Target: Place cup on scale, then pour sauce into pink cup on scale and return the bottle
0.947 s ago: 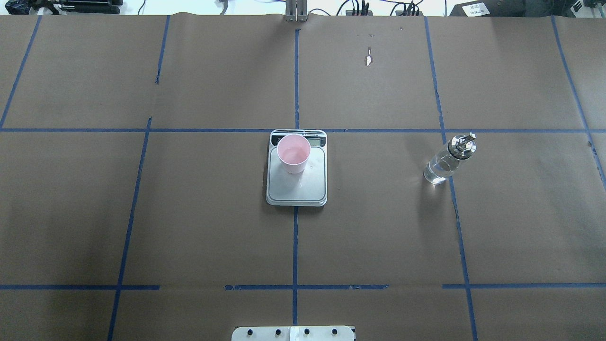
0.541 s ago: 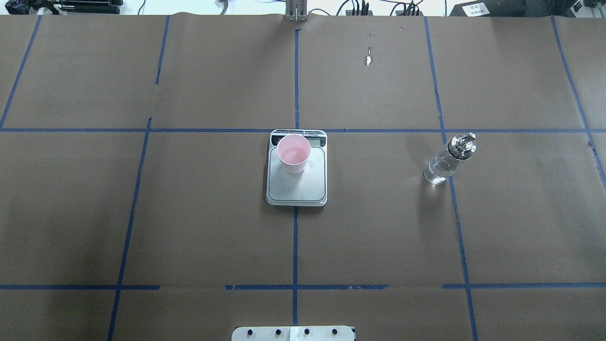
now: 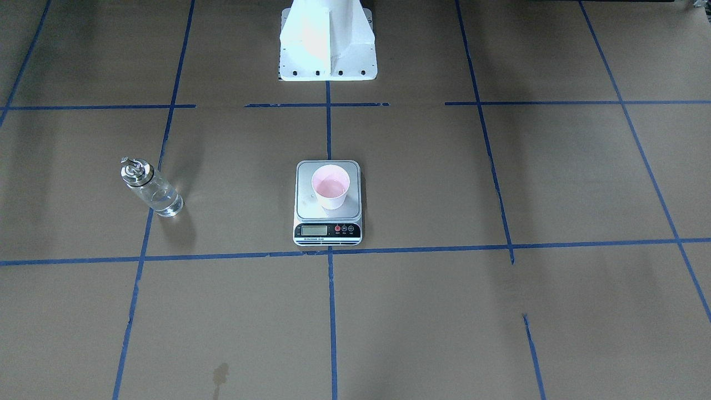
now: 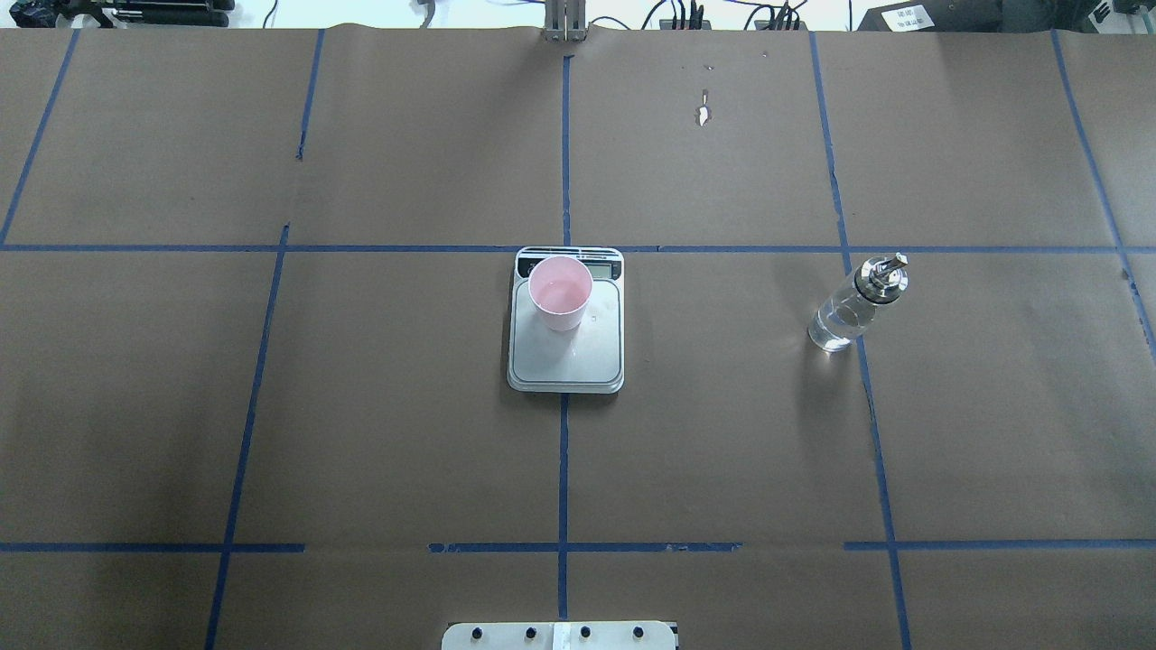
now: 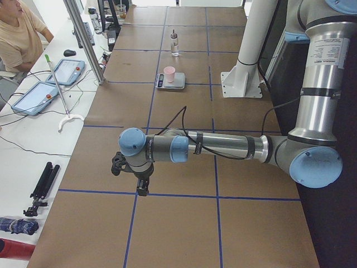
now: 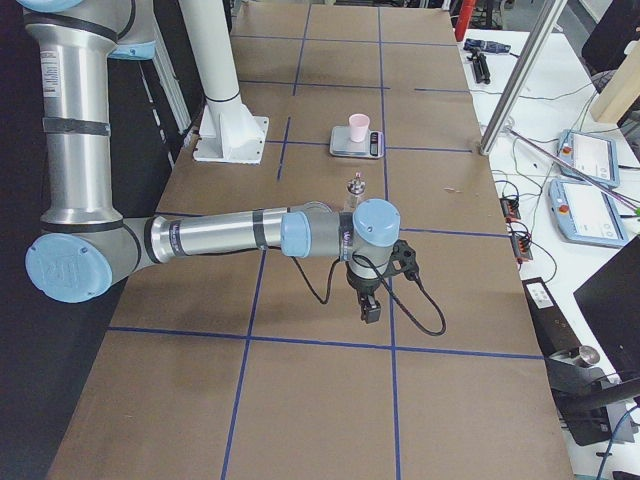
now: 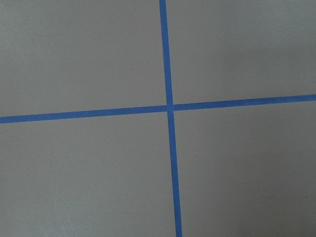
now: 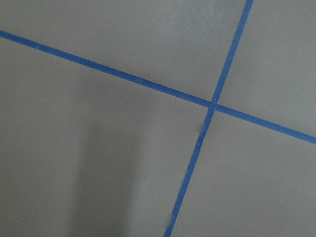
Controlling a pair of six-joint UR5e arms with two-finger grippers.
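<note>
Cup (image 4: 560,291) stands on scale (image 4: 578,361), apparently holding liquid. Bottle (image 4: 844,311) stands upright on tabletop (image 4: 361,406), well apart. All steps appear complete. Left tool (image 5: 142,187) and right tool (image 6: 370,312) hang clear; whether they are released or clenched cannot be told.

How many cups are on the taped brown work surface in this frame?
1. The pink cup stands on the scale, toward its display end. The only other vessel there is the glass bottle, standing apart on the robot's right. None appears hidden.
</note>
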